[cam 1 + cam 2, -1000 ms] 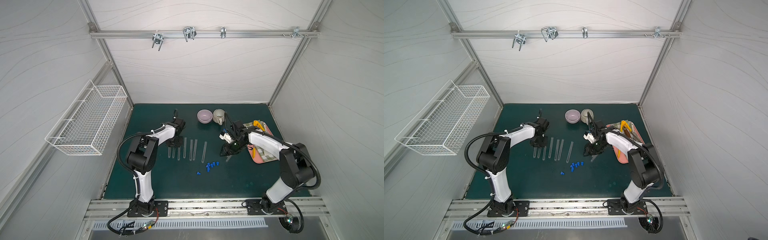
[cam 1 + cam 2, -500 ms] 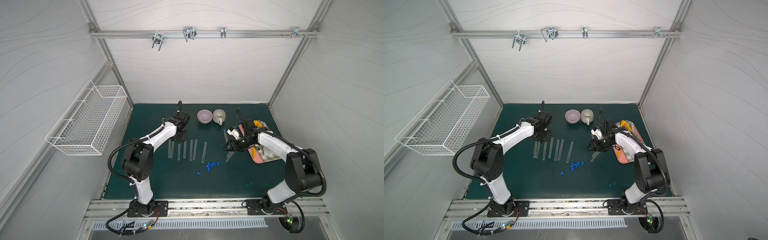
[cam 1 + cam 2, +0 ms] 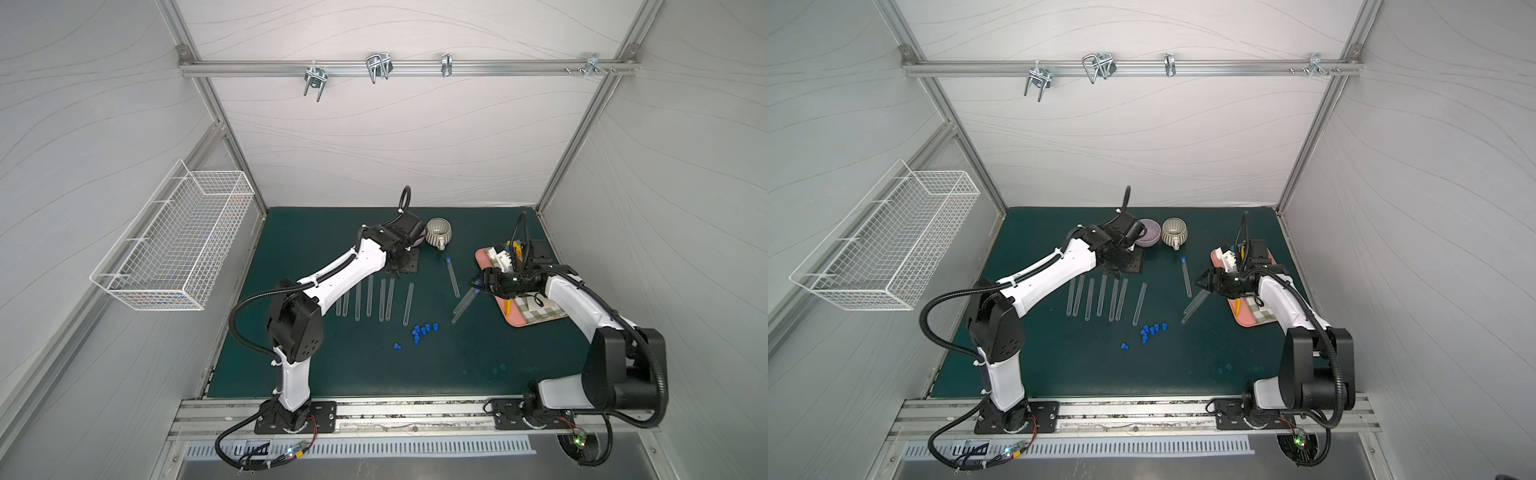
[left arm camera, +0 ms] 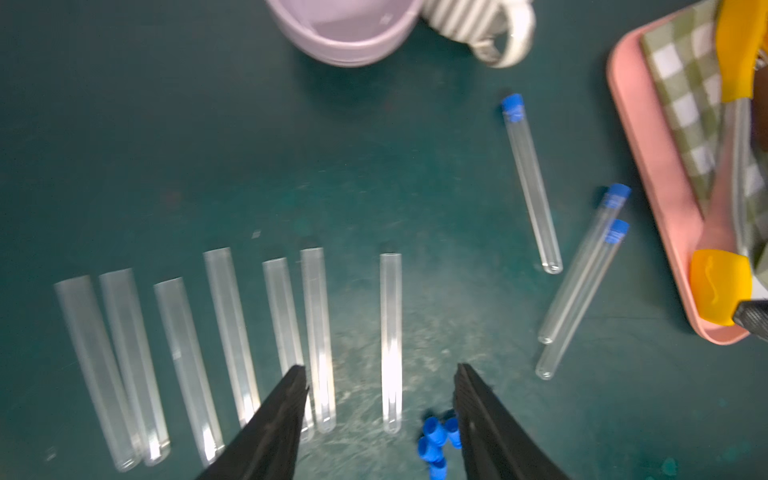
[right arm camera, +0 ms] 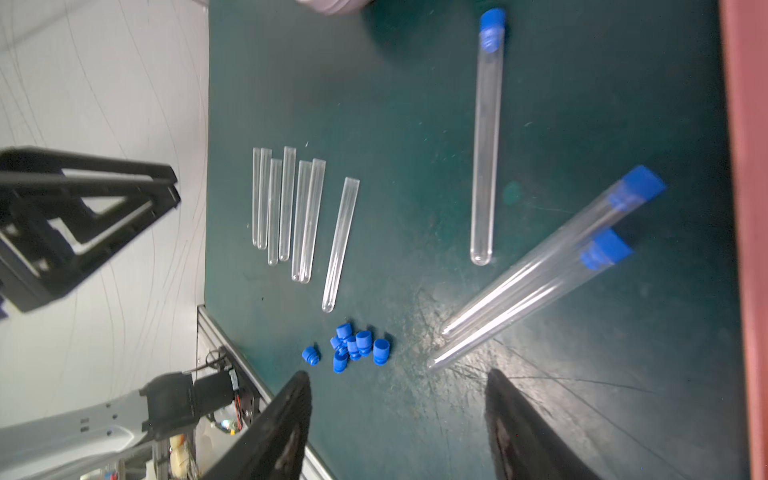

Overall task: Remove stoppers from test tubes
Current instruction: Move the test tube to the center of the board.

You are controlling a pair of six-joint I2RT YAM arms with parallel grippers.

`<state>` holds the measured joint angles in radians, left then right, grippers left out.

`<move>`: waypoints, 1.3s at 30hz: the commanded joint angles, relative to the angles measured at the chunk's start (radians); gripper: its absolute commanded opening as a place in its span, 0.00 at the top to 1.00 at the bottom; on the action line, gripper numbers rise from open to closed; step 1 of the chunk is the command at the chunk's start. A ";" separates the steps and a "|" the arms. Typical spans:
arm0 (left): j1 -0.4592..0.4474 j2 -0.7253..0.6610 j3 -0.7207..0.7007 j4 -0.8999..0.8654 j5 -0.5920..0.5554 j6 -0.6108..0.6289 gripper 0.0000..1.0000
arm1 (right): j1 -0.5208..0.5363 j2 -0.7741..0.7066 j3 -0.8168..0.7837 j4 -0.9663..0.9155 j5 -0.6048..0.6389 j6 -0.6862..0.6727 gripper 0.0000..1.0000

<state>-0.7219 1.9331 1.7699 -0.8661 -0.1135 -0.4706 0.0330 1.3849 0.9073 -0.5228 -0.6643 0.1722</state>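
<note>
Three thin clear test tubes [image 4: 531, 183] with small blue plastic stoppers [image 4: 512, 107] in them lie at the desk's [image 3: 332, 365] right side, beside the pink tray [image 4: 648, 174]. The right jaws, wide and empty, hover near the slanted pair's rounded ends, which point away from the tray. The left jaws, wide and empty too, are farther and hard to make out in both top views.
</note>
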 commanded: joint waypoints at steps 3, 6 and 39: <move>-0.077 0.127 0.141 -0.012 0.022 -0.100 0.38 | -0.067 -0.103 -0.042 0.057 -0.021 0.040 0.33; -0.110 0.194 0.199 -0.007 0.032 -0.128 0.37 | -0.114 -0.170 -0.084 0.092 -0.023 0.063 0.32; -0.214 0.655 0.599 0.020 -0.197 -0.149 0.39 | -0.248 -0.263 -0.225 0.161 -0.113 0.064 0.30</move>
<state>-0.9264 2.5568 2.2993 -0.8307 -0.2409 -0.6285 -0.2058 1.1297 0.6914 -0.3923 -0.7456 0.2394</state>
